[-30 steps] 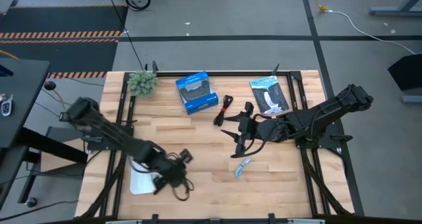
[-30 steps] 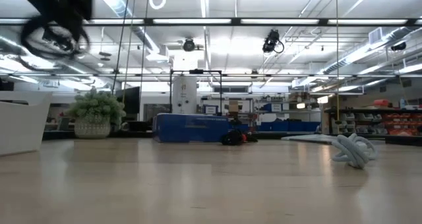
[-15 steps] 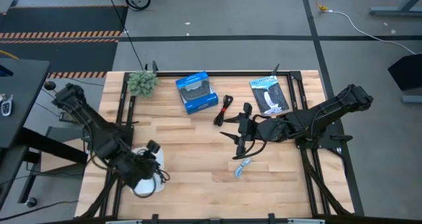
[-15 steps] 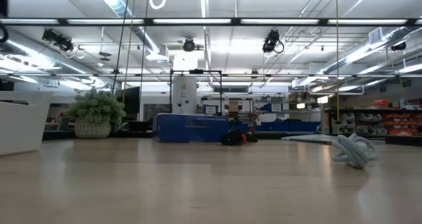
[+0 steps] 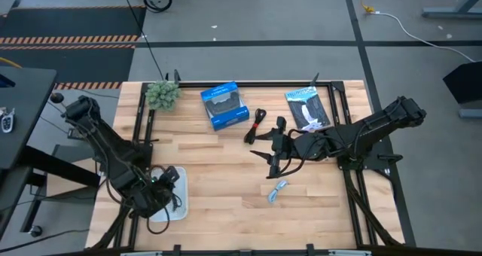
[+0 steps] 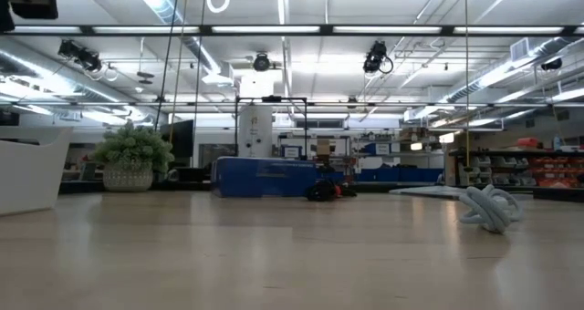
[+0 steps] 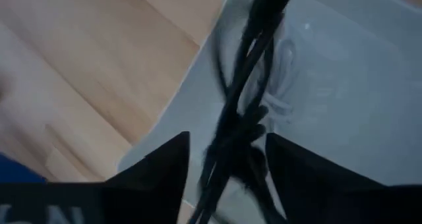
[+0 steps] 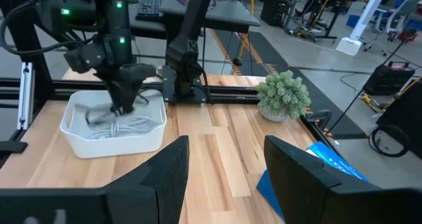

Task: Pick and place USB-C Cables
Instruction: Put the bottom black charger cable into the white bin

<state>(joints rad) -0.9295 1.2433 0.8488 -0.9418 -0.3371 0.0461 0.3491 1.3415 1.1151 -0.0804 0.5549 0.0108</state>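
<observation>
While two cables [image 5: 259, 125] [image 5: 276, 190] lie out | bin [image 8: 79, 143] holds two (tangled).

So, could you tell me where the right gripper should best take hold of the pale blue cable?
The pale blue cable lies flat as a small elongated bundle on bare wood, just nearer than the right gripper. Probably come straight down and pinch across its narrow middle.

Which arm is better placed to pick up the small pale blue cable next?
The right arm, probably. The right gripper hovers open just beside the pale blue cable, while the left gripper is busy over the white bin at the near left corner, lowering a black cable.
</observation>
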